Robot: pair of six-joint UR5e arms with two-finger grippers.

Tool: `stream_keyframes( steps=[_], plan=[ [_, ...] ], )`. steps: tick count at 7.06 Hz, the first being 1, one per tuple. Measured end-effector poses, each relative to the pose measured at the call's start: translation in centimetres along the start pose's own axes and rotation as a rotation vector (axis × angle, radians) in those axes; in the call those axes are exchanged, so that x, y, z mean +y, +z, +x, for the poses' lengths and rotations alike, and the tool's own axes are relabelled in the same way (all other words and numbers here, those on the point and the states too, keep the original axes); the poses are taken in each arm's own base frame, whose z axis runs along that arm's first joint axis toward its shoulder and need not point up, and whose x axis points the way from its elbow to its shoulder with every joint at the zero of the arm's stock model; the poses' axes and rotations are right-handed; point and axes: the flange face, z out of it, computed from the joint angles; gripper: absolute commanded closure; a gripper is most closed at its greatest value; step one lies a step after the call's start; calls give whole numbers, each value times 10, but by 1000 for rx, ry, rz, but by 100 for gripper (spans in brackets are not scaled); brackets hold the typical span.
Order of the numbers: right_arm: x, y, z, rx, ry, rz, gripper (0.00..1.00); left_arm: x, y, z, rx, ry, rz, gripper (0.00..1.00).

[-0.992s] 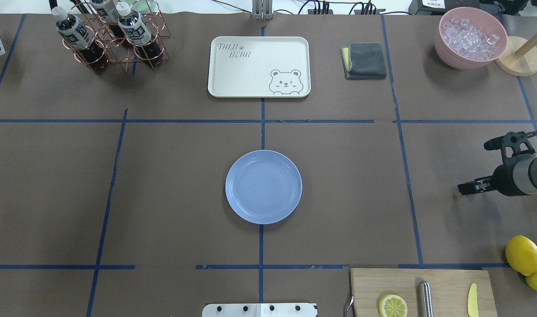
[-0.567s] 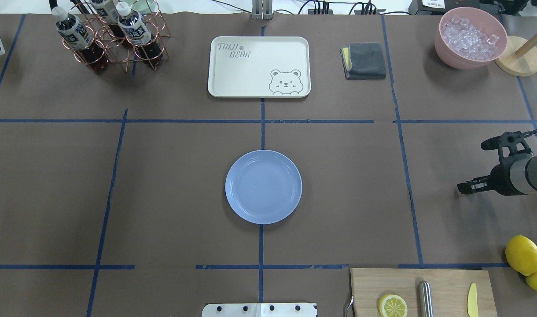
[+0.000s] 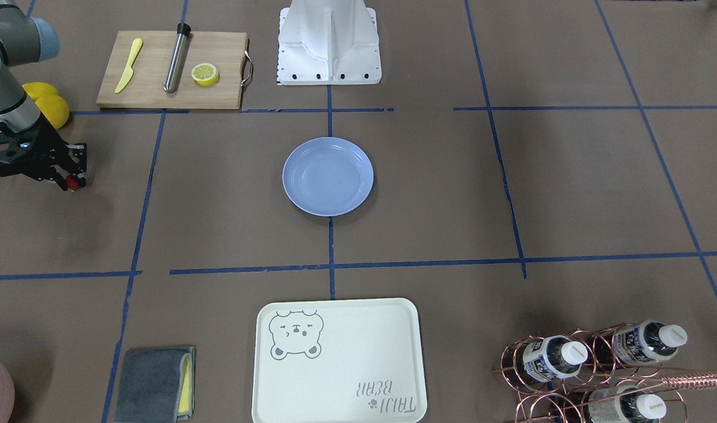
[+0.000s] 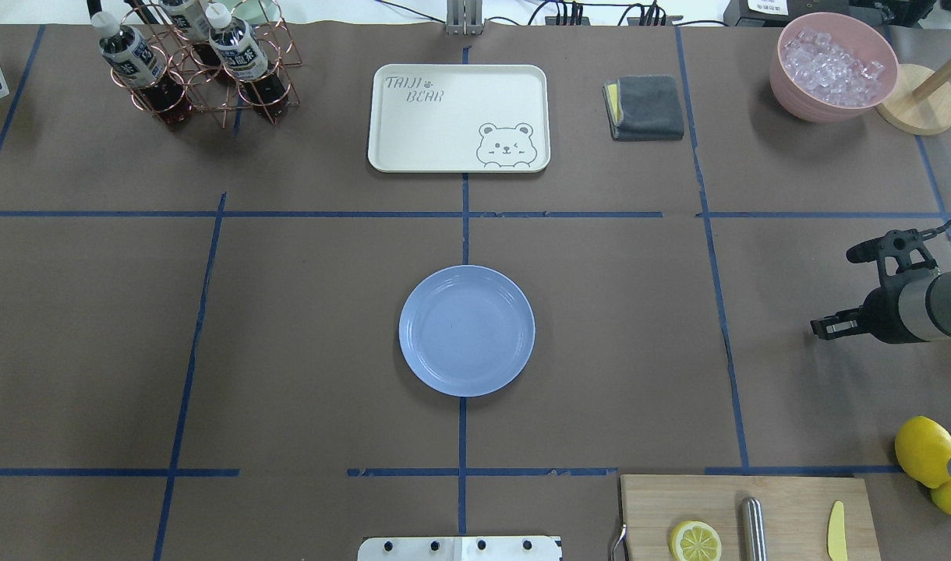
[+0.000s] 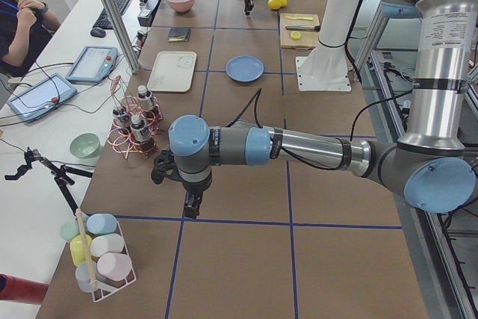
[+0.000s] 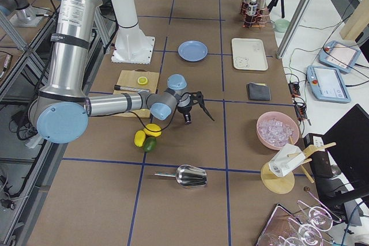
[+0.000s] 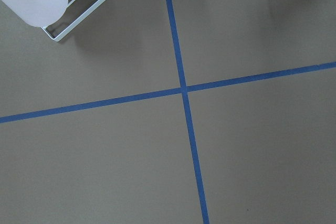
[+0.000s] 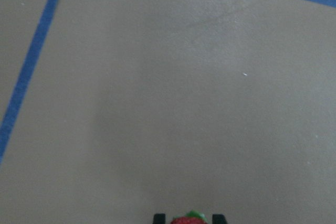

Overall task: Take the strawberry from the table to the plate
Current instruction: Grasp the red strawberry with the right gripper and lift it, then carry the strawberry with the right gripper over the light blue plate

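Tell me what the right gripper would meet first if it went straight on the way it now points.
Probably the bare table: the right gripper, shut on the strawberry, points roughly down, and its wrist view shows only brown paper ahead. Its height is unclear.

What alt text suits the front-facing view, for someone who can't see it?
The right gripper, at the picture's left edge, holds a red strawberry over a brown table, well apart from the empty blue plate at the centre. A cream tray lies nearer the camera.
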Motion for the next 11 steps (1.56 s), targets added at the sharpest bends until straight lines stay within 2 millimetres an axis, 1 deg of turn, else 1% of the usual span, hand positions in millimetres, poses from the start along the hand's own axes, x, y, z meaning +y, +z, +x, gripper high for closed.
stream_keyframes(
  steps=[1,2,3,4,5,6,7,8,9,10,11],
  plan=[
    [-18,-13,-26,-15,0,11,100,0,0,0,0,0,0,0],
    [-49,-31,-69,-16,15,4,100,0,0,0,0,0,0,0],
    [-81,-47,-127,-19,53,-12,100,0,0,0,0,-1,-1,0],
    [-104,-58,-192,-32,95,-26,100,0,0,0,0,-1,-1,0],
    [-123,-64,-262,-35,140,-37,100,0,0,0,0,0,0,0],
    [-145,-64,-332,-20,190,-43,100,-1,-1,1,0,2,2,0],
    [-163,-57,-389,-3,233,-44,100,-2,-2,1,-1,4,4,0],
    [-173,-46,-435,14,262,-44,100,-3,-3,2,-1,6,6,0],
    [-176,-32,-473,36,282,-46,100,-4,-3,2,-1,7,6,0],
    [-174,-15,-502,65,291,-49,100,-4,-3,2,-1,7,7,0],
    [-170,-1,-518,87,289,-56,100,-4,-3,2,0,7,7,0]
  ],
)
